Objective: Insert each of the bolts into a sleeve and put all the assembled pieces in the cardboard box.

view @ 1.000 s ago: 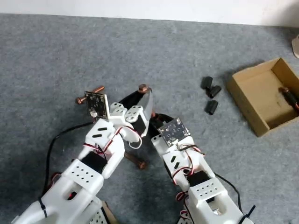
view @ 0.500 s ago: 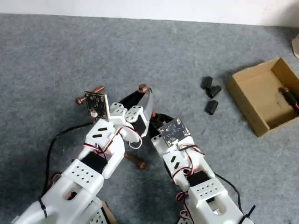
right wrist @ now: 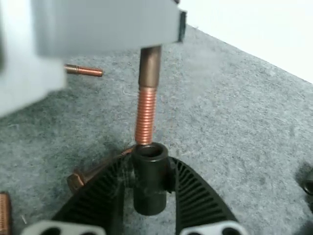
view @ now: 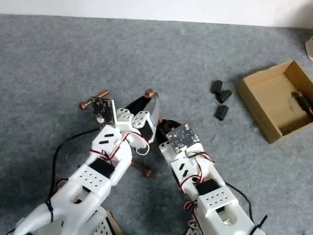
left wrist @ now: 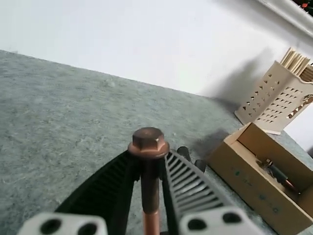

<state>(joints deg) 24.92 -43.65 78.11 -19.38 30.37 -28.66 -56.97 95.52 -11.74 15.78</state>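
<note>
My left jaws clamp a copper hex-head bolt [left wrist: 149,143], its threaded tip at the mouth of the black tubular sleeve [right wrist: 148,191] clamped in my right jaws.

The high camera looks steeply down on the grey desk [view: 73,54], arms nearest, cardboard box [view: 253,108] farther off. The left wrist camera, close behind the left hand [left wrist: 149,157], faces along the desk to that box and the wall. The right wrist camera peers closely over the right hand [right wrist: 148,169]; all three share the bolt [right wrist: 145,117].
</note>
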